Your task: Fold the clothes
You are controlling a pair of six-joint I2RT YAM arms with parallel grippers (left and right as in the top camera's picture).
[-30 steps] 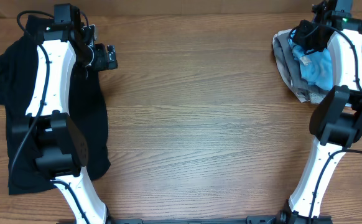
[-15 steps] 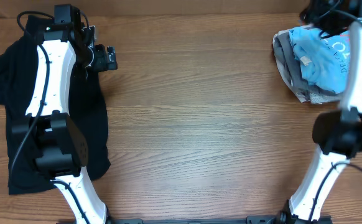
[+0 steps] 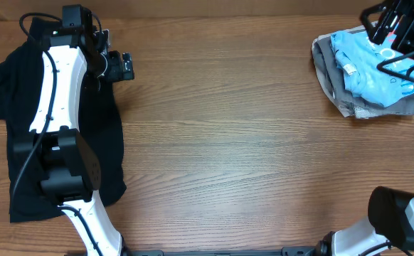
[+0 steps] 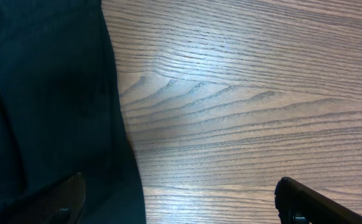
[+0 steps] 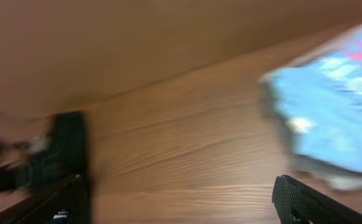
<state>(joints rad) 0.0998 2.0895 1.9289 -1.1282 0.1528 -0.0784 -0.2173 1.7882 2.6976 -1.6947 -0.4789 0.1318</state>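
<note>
Wooden table (image 3: 228, 142), black shirt (image 3: 107, 135) laid out.
Left claw (image 4: 181, 193) wide beside that shirt; right claw (image 5: 178, 190) wide, empty, well apart from it.

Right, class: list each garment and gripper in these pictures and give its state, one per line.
black shirt: laid out, unfolded, not held.
light blue T-shirt: rumpled, on top of the grey garments, not held.
grey garments: piled beneath the T-shirt.
left gripper: open, empty, at the black shirt's edge.
right gripper: open, empty, view blurred.
</note>
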